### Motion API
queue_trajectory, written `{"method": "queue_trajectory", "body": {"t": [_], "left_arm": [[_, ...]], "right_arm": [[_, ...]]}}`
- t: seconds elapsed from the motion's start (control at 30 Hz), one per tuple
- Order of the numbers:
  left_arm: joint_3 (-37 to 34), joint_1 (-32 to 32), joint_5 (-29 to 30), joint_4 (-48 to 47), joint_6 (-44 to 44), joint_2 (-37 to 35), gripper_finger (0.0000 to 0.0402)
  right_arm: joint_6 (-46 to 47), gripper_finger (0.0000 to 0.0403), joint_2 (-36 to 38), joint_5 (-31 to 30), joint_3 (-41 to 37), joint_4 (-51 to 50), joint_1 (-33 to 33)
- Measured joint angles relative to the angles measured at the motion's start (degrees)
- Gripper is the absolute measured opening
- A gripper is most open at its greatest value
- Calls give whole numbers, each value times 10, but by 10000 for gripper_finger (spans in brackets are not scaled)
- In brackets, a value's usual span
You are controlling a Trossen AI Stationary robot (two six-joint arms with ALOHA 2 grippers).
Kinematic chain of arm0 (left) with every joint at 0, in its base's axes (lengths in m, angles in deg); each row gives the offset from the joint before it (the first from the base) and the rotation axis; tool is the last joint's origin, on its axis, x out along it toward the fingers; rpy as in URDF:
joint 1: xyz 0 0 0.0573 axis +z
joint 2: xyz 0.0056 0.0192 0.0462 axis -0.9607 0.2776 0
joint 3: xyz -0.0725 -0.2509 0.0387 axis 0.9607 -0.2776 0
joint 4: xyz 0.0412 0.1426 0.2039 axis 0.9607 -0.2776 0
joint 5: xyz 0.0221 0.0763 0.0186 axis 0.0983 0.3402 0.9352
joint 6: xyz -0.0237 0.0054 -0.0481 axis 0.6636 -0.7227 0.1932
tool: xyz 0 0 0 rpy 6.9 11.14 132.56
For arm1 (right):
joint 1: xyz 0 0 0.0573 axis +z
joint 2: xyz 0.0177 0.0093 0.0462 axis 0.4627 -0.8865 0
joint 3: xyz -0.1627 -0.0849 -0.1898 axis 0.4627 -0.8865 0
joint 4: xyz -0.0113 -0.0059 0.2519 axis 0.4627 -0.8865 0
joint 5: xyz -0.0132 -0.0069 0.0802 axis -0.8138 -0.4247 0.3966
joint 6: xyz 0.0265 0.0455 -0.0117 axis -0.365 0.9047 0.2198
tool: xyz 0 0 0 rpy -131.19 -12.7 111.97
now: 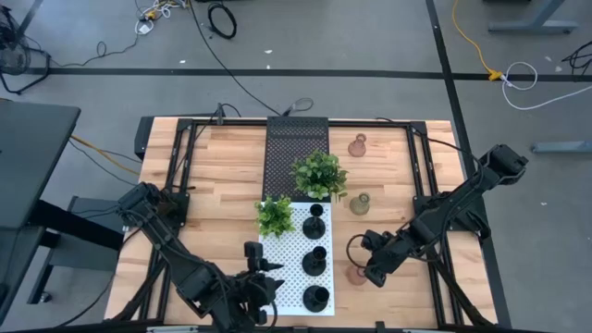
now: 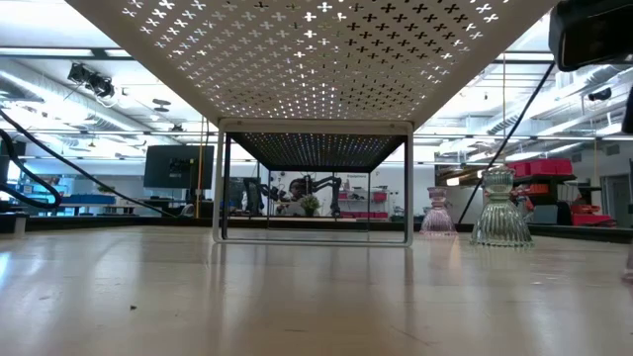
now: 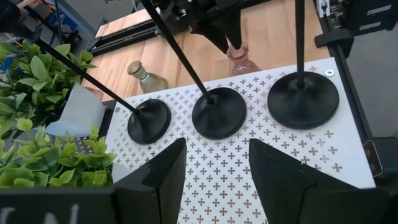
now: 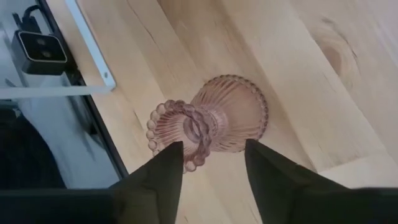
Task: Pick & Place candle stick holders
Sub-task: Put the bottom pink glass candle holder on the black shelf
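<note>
The pink glass candle holder stands on the wooden surface, its beaded neck between the right gripper fingers, which are apart. It is likely rigid, slick and breakable; grip the narrow neck. The left gripper hovers open-fingered over the white perforated shelf.

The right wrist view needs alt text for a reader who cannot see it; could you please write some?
The right gripper is open, its two dark fingers on either side of a pink ribbed glass candle holder standing on the wooden table. The white shelf edge and a small black camera lie beyond.
</note>
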Motion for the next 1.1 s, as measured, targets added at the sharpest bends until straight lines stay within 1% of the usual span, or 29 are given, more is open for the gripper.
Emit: {"method": "queue_trajectory", "body": {"t": [0.37, 0.6, 0.97, 1.03, 1.1], "left_arm": [[0, 0, 0, -1, 0, 0, 179], [0, 0, 0, -1, 0, 0, 179], [0, 0, -1, -1, 0, 0, 179], [0, 0, -1, 0, 0, 0, 179], [0, 0, -1, 0, 0, 0, 179]], "right_arm": [[18, 81, 1, 13, 0, -5, -8], [27, 14, 2, 24, 1, -6, -8], [16, 3, 0, 4, 7, -10, -8], [7, 2, -1, 1, 19, -28, -8], [-2, 1, -1, -1, 39, -67, -8]]}}
